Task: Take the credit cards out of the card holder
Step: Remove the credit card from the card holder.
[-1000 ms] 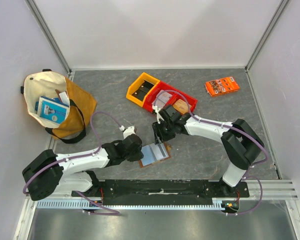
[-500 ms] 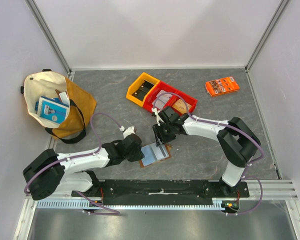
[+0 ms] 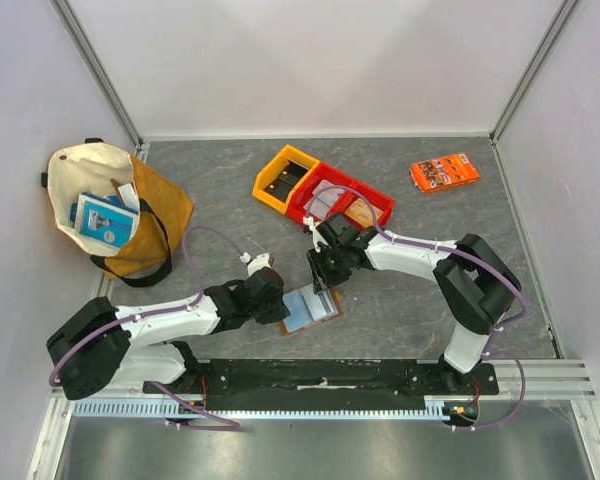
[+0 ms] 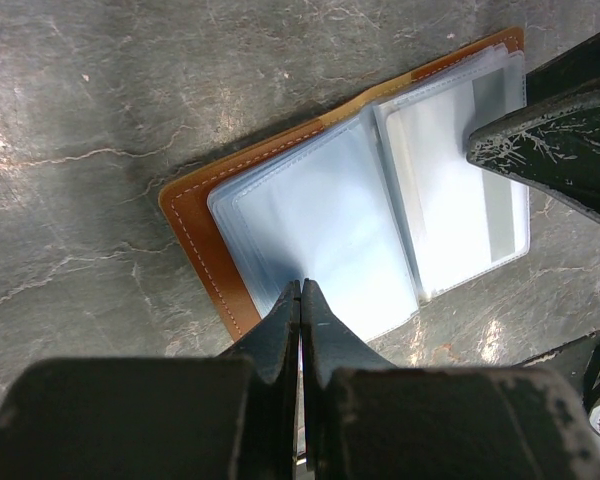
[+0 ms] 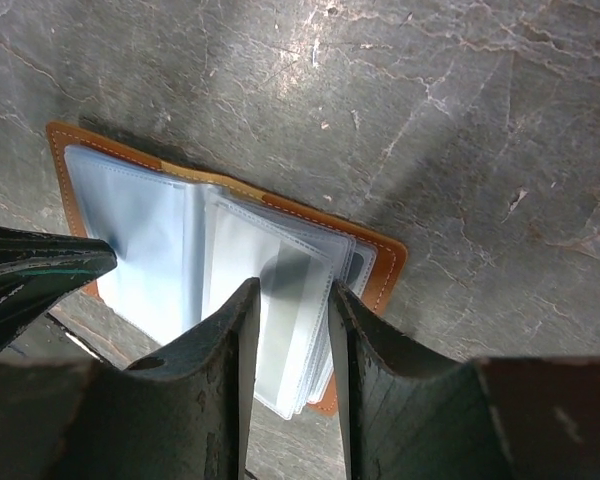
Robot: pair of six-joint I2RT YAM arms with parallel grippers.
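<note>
While the left gripper point(image 4: 301, 291) has its jaws pressed together, their tips set down on the near edge of the left-hand pale blue page, the card holder point(image 3: 310, 308) lies opened flat on the grey table point(image 3: 220, 190) between the two arms. Its brown leather rim shows around a stack of clear plastic sleeves.

Over the right-hand half stands the right gripper point(image 5: 293, 292), jaws partly spread, one finger to each side above the top sleeve. A pale credit card point(image 5: 280, 262) with a grey stripe sits in that sleeve, in line with the gap. Whether the fingers touch the plastic cannot be told. From the left wrist, one dark right finger covers the middle of the holder's right edge.

At the far left a cream and mustard tote bag point(image 3: 85, 170) holds a blue-and-white packet point(image 3: 105, 220). Behind the holder a yellow bin point(image 3: 268, 192) and a red bin point(image 3: 382, 213) sit touching, the red one just behind the right gripper. An orange packet point(image 3: 445, 172) lies well apart at the far right corner; its print is too small to read.
</note>
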